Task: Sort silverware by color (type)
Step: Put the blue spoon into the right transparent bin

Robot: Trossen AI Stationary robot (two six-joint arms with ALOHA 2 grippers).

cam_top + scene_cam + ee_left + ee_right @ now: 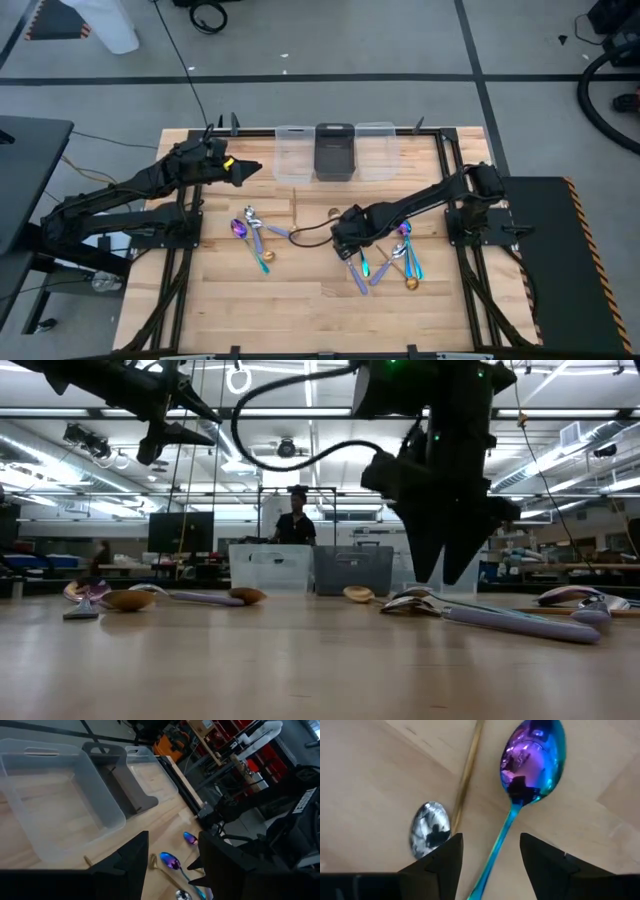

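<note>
On a pale wooden table [300, 300], spoons lie in two loose clusters across the middle: a right cluster [392, 262] of rainbow, silver and gold ones, and a left cluster [252, 235] toward the left edge. The right gripper [352, 250] hangs low over the right cluster with its fingers spread, a rainbow spoon [527, 765] lying on the wood between them, unpinched, beside a silver spoon bowl [430, 827]. Farther back, the left gripper [245, 168] hovers spread and empty near three bins [334, 150], clear, dark, clear, at the far edge.
</note>
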